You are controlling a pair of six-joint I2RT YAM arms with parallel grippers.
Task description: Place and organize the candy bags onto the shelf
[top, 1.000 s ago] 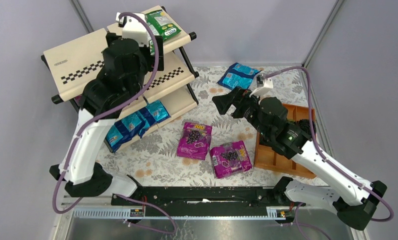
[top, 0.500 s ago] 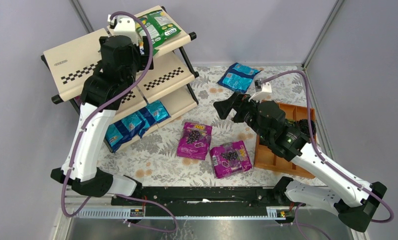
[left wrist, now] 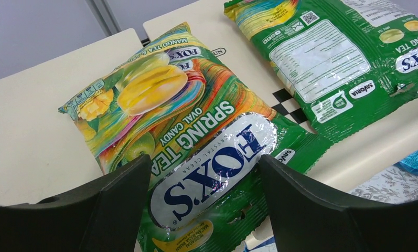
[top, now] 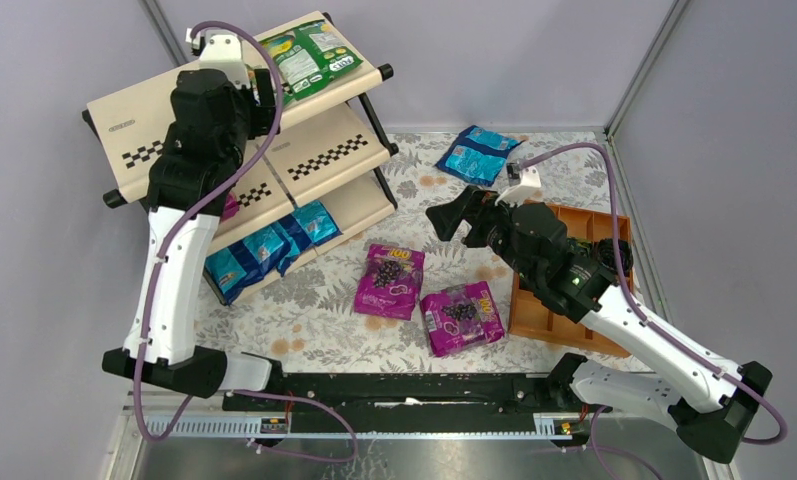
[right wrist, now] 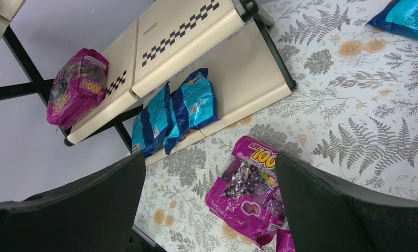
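Note:
The shelf point(top: 346, 150) stands at the back left. Two green-yellow FOX'S bags point(top: 307, 58) lie side by side on its top board. My left gripper point(top: 262, 92) is open just left of them. In the left wrist view its fingers point(left wrist: 117, 194) straddle the near FOX'S bag point(left wrist: 196, 131), which lies flat on the board point(left wrist: 33, 131). Blue bags point(top: 274, 245) sit on the bottom tier and a magenta bag point(right wrist: 76, 86) on the middle tier. Two magenta bags point(top: 389, 280) point(top: 462, 316) and one blue bag point(top: 477, 152) lie on the table. My right gripper point(top: 444, 218) is open and empty above the table.
An orange-brown compartment tray point(top: 559, 300) lies at the right under my right arm. The table has a floral cloth point(top: 314, 310). Grey walls close in the back and sides. The shelf's black frame point(top: 379, 125) juts toward the table's middle.
My left arm has drawn back to the left along the top tier, uncovering more of a green FOX'S bag lying there. My right gripper has barely shifted.

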